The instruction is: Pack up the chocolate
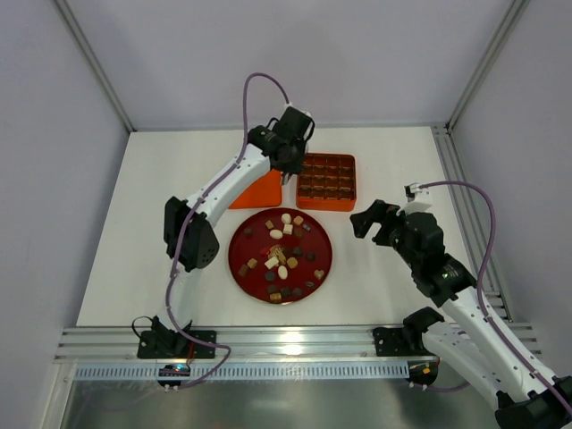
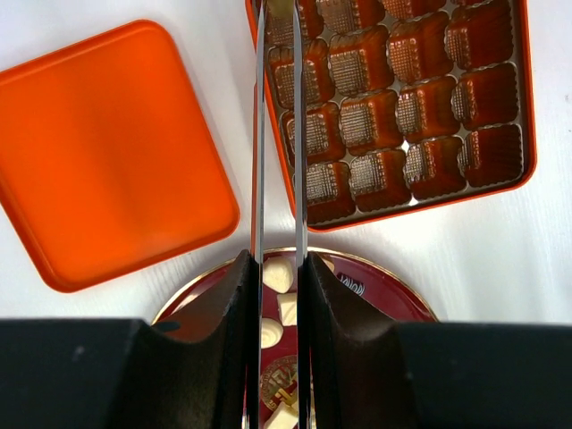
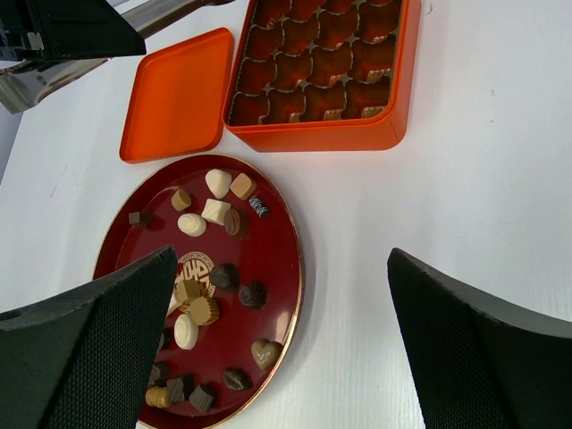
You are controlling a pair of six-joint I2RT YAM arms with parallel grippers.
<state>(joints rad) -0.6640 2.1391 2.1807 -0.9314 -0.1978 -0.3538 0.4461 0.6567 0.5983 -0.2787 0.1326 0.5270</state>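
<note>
Top external view: the box (image 1: 326, 206) is empty, all the chocolate (image 1: 281, 255) but one piece in the tongs lies on the plate (image 1: 327, 246); left gripper (image 2: 278, 295) pinches tongs (image 2: 258, 134), right gripper (image 1: 375, 219) wide.

White tabletop (image 3: 500, 179): matt, smooth. Square orange box (image 3: 313, 136) and flat orange lid (image 2: 107, 152): smooth, satin sheen, material not clear. Brown grid insert (image 2: 393, 98): thin glossy plastic, ribbed cups. Round dark-red plate (image 3: 284, 234): high gloss, gold-coloured rim. Small brown, tan and cream chocolates (image 3: 191, 223): smooth, low sheen. Right gripper (image 3: 282, 261) pads (image 3: 98, 349): black, matt, fine mesh texture. Left gripper (image 2: 279, 268) clamps thin polished-metal blades (image 2: 257, 134), mirror-bright.
</note>
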